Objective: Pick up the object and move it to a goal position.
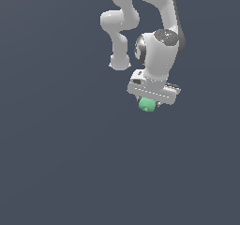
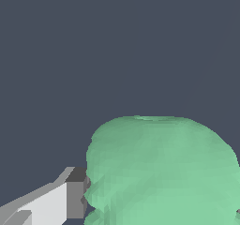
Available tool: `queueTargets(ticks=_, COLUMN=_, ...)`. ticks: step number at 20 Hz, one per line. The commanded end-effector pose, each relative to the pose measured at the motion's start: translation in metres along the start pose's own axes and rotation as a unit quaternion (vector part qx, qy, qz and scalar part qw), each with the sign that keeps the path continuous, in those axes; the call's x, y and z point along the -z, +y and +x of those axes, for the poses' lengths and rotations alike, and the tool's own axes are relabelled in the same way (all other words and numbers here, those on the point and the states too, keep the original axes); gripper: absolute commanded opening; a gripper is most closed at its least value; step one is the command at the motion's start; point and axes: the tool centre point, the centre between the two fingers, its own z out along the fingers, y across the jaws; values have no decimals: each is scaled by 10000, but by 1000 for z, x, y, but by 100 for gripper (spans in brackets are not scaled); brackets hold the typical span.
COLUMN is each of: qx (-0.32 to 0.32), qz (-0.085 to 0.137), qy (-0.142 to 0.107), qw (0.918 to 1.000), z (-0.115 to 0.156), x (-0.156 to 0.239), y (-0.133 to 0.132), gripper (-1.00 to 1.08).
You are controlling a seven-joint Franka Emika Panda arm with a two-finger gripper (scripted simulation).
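Exterior view: looks down steeply from well back, takes in the Panda arm (image 1: 140, 27) coming in from the top edge, over plain dark grey ground (image 1: 56, 163). Wrist view: mounted on the wrist, faces along the fingers, very close up; mint-green object (image 2: 164, 172) fills much of the picture, one finger (image 2: 70, 198) at its side. Shared: object (image 1: 147, 105), gripper (image 1: 151, 102), grey ground.

From my exterior view, the gripper (image 1: 151, 100) hides the object's (image 1: 147, 105) top and I can't see the fingertips. My wrist view crops the object at the frame's bottom and right edges, showing one finger (image 2: 75, 198).
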Motion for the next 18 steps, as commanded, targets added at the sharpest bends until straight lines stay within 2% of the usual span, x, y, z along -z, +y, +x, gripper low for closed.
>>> queueTargets(ticks=1, qx=0, qz=-3, qy=4, qw=10000, z=-12, x=28, y=-5, gripper=-100)
queueTargets(ticks=11, qx=-1, qz=-6, qy=6, qw=10000, z=-60, x=140, y=-29, gripper=-100)
queueTargets(ticks=18, qx=0, qz=-7, qy=4, qw=10000, z=-85, x=203, y=-43, gripper=-100)
